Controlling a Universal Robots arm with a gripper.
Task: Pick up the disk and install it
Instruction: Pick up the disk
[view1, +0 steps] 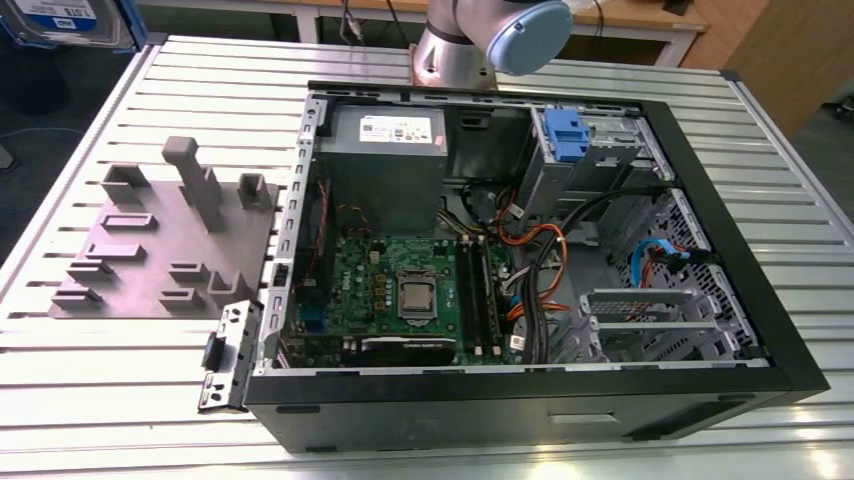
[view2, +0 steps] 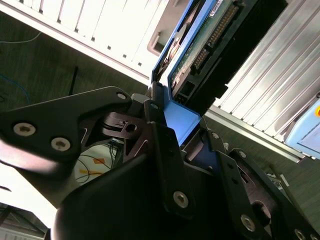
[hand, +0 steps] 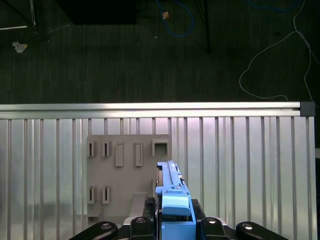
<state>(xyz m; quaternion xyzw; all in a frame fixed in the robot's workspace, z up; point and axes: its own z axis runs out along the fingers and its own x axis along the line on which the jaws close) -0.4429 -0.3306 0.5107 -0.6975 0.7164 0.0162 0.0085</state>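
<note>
Exterior view: the open computer case (view1: 747, 300) lies on the slatted aluminium table (view1: 80, 400). A white sticker on its power supply (view1: 387, 150) is too small to read. The grey fixture (view1: 147, 240) sits at nine o'clock from the case, and the disk (view1: 60, 18) is at eleven o'clock, well apart, its white and blue label cut off. Second wrist view: the gripper (view2: 175, 130) is pinched onto the disk's (view2: 200, 45) blue bracket, with the green circuit board facing out. First wrist view: the disk (hand: 170, 185) stands edge-on in the gripper (hand: 172, 220), with the fixture (hand: 125, 165) and the table beneath.
</note>
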